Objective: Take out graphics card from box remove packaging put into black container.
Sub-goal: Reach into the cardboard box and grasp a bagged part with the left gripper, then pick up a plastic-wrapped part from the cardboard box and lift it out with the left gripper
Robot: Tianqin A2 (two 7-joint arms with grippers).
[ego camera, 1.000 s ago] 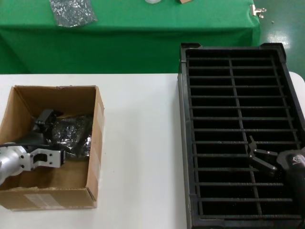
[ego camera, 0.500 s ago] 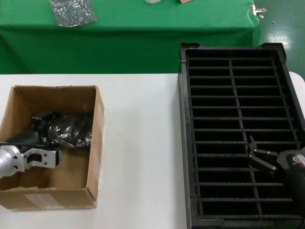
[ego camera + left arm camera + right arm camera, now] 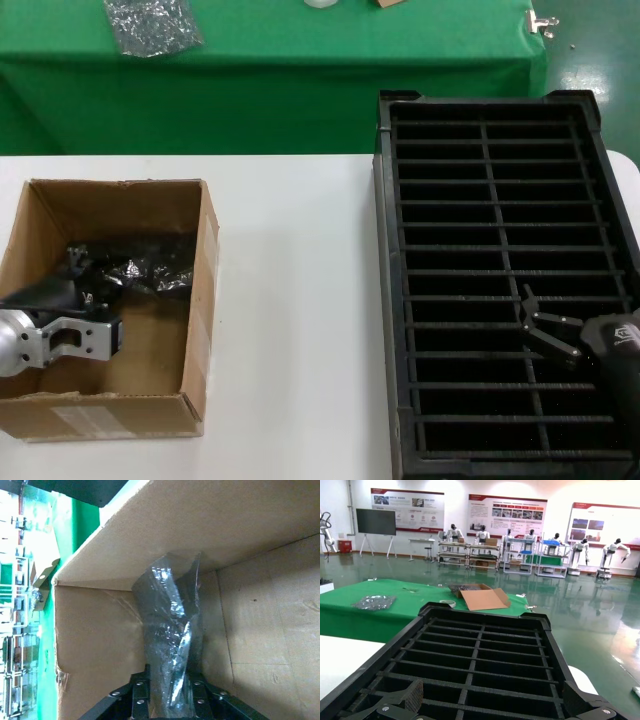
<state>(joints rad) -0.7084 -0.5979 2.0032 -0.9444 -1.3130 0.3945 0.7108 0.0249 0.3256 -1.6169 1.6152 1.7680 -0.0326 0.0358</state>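
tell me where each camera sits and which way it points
Head view: on the robot's head, looking down at the white table, cardboard box and black tray; both arms show, left gripper in the box, right gripper over the tray.
Left wrist view: on the left arm, looking into the box at the shiny bag between its jaws.
Right wrist view: on the right arm, looking across the tray toward the green table.
Shared: head and left wrist both show box and bag.

The left gripper (image 3: 75, 268) is reached down inside the box (image 3: 196, 300), its silver wrist angled in from the near left, and its fingers are clamped on the packaging (image 3: 172, 645) (seen best from its own wrist). The right gripper (image 3: 535, 322) is held low over the black container (image 3: 384, 300), fingers spread apart.
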